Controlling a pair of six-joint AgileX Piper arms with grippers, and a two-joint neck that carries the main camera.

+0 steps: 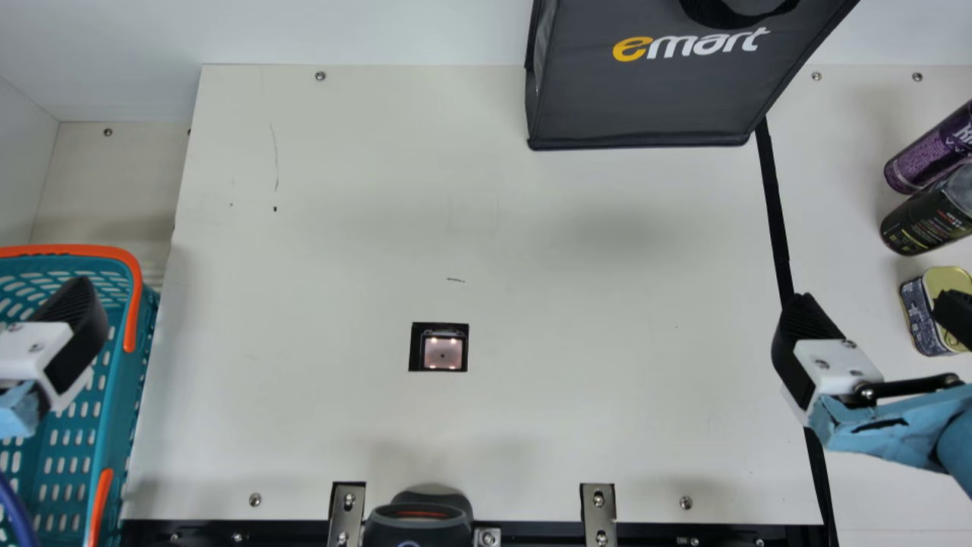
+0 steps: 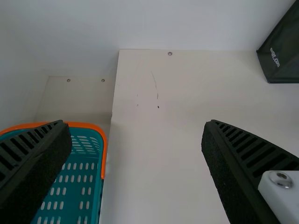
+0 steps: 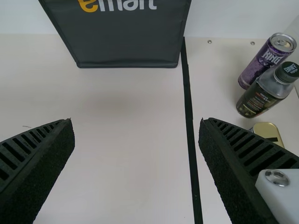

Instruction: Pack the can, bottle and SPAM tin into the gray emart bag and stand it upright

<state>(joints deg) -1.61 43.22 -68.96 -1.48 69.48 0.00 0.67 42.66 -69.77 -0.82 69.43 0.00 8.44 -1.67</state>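
The gray emart bag (image 1: 645,99) stands upright at the table's back, right of centre; its front also shows in the right wrist view (image 3: 126,42). On the right side are the purple can (image 1: 930,148), the dark bottle (image 1: 930,216) and the SPAM tin (image 1: 921,315), in a row from back to front. My right gripper (image 1: 873,311) is open just left of the tin, its fingers apart with nothing between them (image 3: 137,135). Over the basket at the left, my left gripper (image 1: 45,334) is open and holds nothing (image 2: 138,135).
A teal basket (image 1: 110,425) with orange handles stands at the left edge. A black strip (image 1: 774,213) runs along the table between the bag and the goods. A scanner (image 1: 418,524) and metal brackets sit at the front edge, and a small square window (image 1: 443,353) lies mid-table.
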